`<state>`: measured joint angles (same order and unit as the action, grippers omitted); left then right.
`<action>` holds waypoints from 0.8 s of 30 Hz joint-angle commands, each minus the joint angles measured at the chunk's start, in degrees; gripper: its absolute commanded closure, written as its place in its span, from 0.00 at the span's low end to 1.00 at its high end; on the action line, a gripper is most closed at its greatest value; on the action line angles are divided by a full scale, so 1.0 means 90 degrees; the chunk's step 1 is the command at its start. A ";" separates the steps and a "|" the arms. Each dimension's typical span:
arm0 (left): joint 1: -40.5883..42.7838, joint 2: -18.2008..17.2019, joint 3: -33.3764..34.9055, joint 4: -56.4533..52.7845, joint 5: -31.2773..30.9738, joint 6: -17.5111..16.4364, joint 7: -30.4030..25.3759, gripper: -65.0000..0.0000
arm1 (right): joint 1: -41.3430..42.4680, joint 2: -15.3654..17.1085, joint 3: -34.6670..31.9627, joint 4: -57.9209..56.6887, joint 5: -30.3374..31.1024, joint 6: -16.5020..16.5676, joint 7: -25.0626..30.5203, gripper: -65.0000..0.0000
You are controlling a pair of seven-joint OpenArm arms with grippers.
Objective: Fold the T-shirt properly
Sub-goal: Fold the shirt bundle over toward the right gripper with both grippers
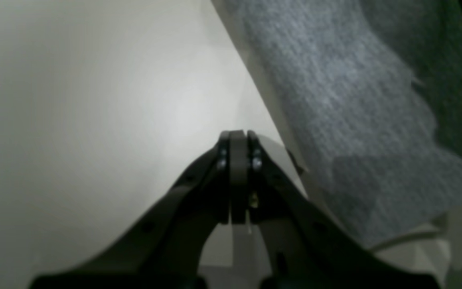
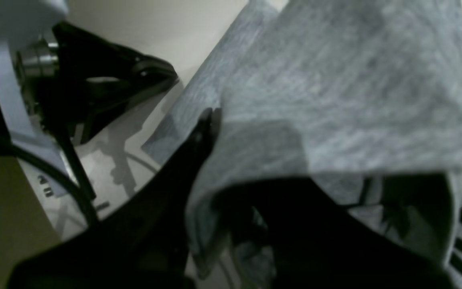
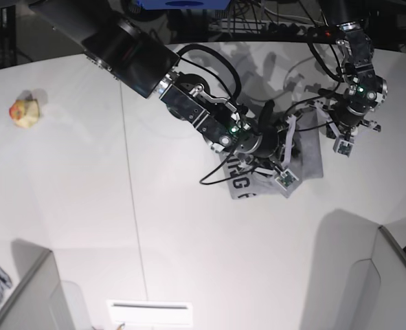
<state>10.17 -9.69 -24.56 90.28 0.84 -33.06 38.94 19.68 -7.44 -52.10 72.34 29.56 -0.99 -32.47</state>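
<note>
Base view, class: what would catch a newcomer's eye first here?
Two black arms meet over the grey T-shirt, bunched right of centre on the white table. The right pincer is shut on a fold of it; the left pincer is shut, empty. A small yellow-and-red toy lies far left.

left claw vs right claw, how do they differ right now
The left claw is shut on nothing, over bare table beside the T-shirt. The right claw is closed on a fold of the T-shirt, which drapes over it. Both are black and hover near the shirt.
</note>
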 commanded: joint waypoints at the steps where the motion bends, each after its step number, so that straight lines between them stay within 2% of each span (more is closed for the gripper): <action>1: 0.0007 -0.0051 -0.0041 0.0113 -0.0010 -0.0014 -0.0033 1.00 | 0.0143 -0.0106 0.0030 0.0104 0.0022 0.0037 0.0155 1.00; 4: 0.0125 -0.0032 -0.0344 0.0113 -0.0079 -0.0024 -0.0033 1.00 | 0.0133 -0.0106 0.0030 0.0104 0.0022 0.0037 0.0155 1.00; 6: 0.0183 -0.0012 -0.0578 0.0162 -0.0460 -0.0024 -0.0033 1.00 | 0.0113 -0.0106 0.0030 0.0104 0.0022 0.0018 0.0184 1.00; 7: 0.0242 -0.0012 -0.0744 0.0220 -0.0772 -0.0024 -0.0024 1.00 | 0.0104 -0.0106 0.0030 0.0104 0.0022 -0.0090 0.0184 0.97; 10: 0.0418 -0.0051 -0.1203 0.0416 -0.1632 -0.0024 0.0465 1.00 | 0.0123 -0.0106 0.0030 0.0085 0.0022 -0.0871 0.0184 0.65; 12: 0.0457 -0.0198 -0.1496 0.0562 -0.2032 -0.0024 0.0826 1.00 | 0.0143 -0.0106 0.0030 0.0046 0.0022 -0.1067 0.0184 0.58; 15: 0.0584 -0.0325 -0.1897 0.0787 -0.2394 -0.0024 0.1080 1.00 | 0.0143 -0.0116 0.0030 0.0016 0.0022 -0.1086 0.0184 0.58; 21: 0.0818 -0.0393 -0.2229 0.1158 -0.2404 -0.0024 0.1119 1.00 | 0.0133 -0.0116 0.0030 0.0173 0.0051 -0.1096 0.0086 0.57; 24: 0.0818 -0.0393 -0.2336 0.1129 -0.2384 -0.0024 0.1119 1.00 | 0.0211 -0.0116 0.0030 0.0681 0.0452 -0.1574 -0.0334 0.56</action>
<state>17.58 -12.27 -45.12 99.48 -20.01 -33.06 49.98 19.73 -7.46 -52.05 77.17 33.52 -15.70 -37.10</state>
